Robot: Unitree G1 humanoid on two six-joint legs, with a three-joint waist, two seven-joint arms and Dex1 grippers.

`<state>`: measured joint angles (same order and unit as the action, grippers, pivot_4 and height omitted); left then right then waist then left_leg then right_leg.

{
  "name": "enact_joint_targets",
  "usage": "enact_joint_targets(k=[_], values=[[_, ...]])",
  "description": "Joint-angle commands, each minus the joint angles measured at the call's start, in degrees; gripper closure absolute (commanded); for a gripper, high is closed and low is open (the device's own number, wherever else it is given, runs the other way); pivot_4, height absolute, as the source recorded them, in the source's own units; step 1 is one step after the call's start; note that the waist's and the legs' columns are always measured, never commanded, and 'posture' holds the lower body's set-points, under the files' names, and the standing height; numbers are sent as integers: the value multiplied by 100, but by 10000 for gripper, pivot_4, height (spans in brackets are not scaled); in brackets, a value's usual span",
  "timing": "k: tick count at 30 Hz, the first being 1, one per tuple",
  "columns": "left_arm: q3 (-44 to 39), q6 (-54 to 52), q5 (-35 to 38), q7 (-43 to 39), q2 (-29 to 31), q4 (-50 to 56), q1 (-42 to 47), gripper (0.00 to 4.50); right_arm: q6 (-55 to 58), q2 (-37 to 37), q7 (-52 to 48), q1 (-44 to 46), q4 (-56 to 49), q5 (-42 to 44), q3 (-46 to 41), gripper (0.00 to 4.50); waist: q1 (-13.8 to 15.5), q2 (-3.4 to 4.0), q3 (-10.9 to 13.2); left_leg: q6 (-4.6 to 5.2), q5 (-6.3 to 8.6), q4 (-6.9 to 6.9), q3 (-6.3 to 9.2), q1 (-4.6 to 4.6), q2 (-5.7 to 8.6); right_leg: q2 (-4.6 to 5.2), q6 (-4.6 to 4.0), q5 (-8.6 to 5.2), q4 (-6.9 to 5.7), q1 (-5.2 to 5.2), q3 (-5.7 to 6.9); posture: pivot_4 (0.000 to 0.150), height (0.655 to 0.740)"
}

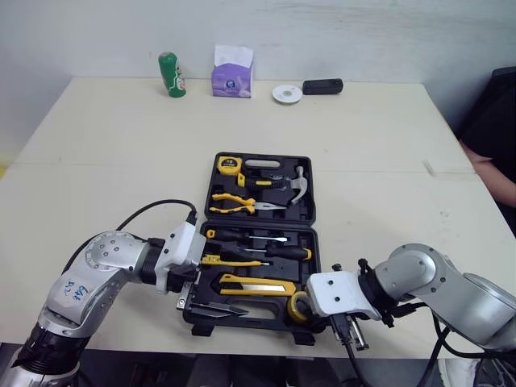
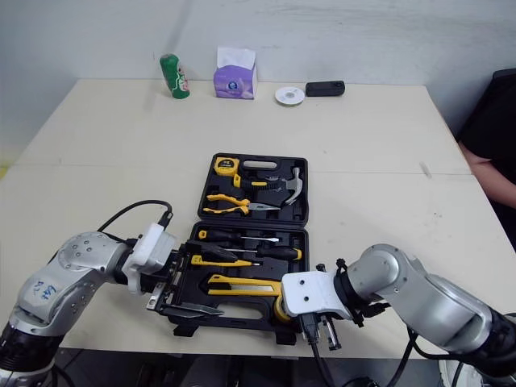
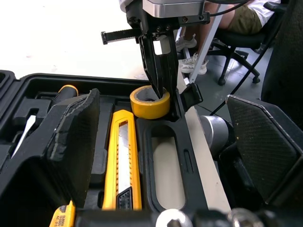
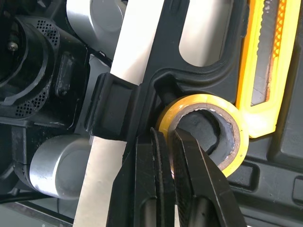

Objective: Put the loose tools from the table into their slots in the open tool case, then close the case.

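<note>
From the head cameras I see the open tool case (image 1: 311,193) near the front edge of the table (image 1: 113,145), with both arms at its near row. The yellow tape roll (image 1: 297,306) sits in the tray's near right corner, just beside the end of the yellow utility knife (image 1: 254,285).

The right wrist view gives what the head views hide. The right gripper (image 4: 165,142) is pinched narrow on the roll's wall, one finger inside the ring and the other outside against the case's corner. I cannot tell whether the roll is fully down in its slot.

The left wrist view looks along the near row at that same pinch from the side. It also shows the left gripper (image 1: 187,292) spread wide and holding nothing, one pad over the tray and the other out past the case's near wall (a seated person's legs and a chair show beyond).

A thin strip of table lies between the case's handle edge and the drop. There is broad bare tabletop on both sides of the case. The green can (image 1: 171,74) and tissue box (image 1: 232,76) stand well apart at the back.
</note>
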<state>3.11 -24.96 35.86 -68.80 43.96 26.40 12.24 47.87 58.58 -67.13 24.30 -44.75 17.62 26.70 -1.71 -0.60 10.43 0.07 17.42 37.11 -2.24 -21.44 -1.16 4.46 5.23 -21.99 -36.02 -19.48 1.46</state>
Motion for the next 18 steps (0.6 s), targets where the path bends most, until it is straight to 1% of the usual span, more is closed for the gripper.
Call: enact_joint_targets(k=[1,5,18], values=[[-35,24,23,7,25,122,43,0,194,-64,-128,-35,-70,560,-432,44701,5,0,0,0,0,0,0,0,0,0,0,0,0,0,0,1500,7400],[-26,18,16,10,30,122,39,0,33,78,-233,-89,41,598,-537,44701,9,0,0,1,1,-1,0,-4,1,0,0,0,4,-1,1,1500,7400],[-66,0,14,58,73,145,0,0,-436,25,-24,-230,231,-76,-2,44701,5,0,0,1,1,0,0,-2,1,1,0,0,4,1,1,1500,7400]])
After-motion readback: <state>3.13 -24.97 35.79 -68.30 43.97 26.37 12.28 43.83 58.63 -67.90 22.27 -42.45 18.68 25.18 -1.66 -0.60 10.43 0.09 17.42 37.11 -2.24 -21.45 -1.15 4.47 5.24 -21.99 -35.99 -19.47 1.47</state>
